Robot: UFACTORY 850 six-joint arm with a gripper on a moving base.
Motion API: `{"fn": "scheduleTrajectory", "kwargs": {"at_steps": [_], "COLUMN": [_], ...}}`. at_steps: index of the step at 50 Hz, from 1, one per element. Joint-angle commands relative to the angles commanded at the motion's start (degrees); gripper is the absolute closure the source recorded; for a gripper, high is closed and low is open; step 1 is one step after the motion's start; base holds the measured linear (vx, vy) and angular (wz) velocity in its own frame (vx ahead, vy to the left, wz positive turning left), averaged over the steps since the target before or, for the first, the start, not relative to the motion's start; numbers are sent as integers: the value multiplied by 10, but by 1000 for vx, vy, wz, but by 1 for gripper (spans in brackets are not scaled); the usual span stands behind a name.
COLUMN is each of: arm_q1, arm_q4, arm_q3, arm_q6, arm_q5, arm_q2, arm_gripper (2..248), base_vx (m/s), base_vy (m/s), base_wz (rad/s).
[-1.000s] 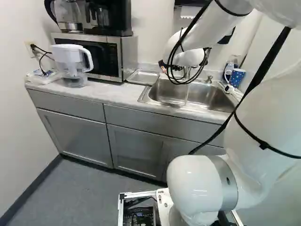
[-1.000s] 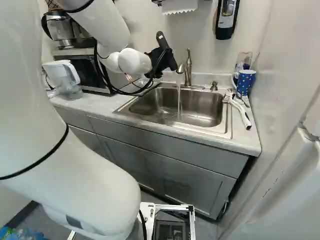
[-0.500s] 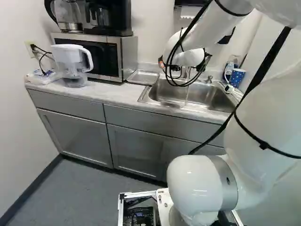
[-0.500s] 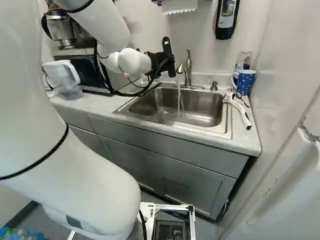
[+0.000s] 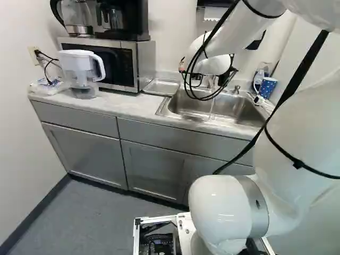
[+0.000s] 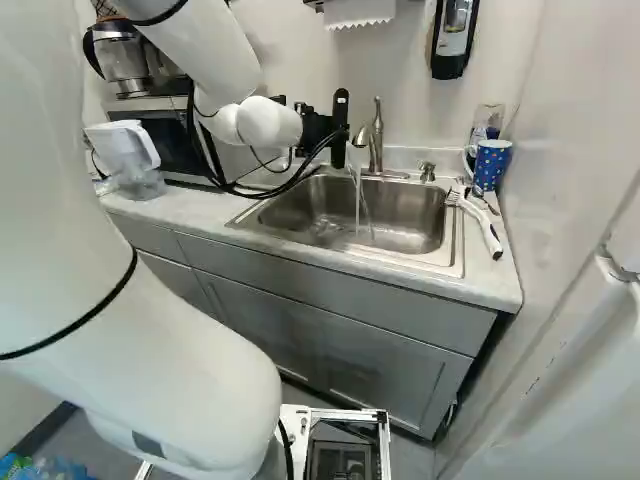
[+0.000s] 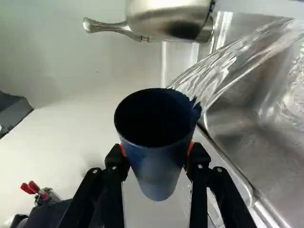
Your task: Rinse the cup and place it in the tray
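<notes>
Dark blue cup (image 7: 156,166) at the faucet (image 6: 376,140), paler toward its base, inside too dark to read, water (image 7: 209,71) meeting its rim, gripper (image 6: 318,130) clamping its sides, fingers a cup's width apart, water splashing in sink (image 7: 247,109), spotted mug (image 6: 492,165) beside it.

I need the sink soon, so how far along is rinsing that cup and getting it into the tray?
Done: the cup is picked up and the faucet is running. In hand: the rinse, with the tool closed on the cup and water meeting its rim; I can't tell how clean the inside is. Left: finish rinsing, then set it in the metal tray beside the sink.
</notes>
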Motion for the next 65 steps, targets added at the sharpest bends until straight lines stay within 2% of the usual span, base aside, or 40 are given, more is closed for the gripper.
{"fn": "scheduleTrajectory", "kwargs": {"at_steps": [8, 65], "arm_q1": [0, 0], "arm_q4": [0, 0], "arm_q3": [0, 0], "arm_q6": [48, 48], "arm_q5": [0, 0], "arm_q2": [0, 0], "arm_gripper": [125, 125], "base_vx": [0, 0], "base_vy": [0, 0], "base_wz": [0, 0]}}
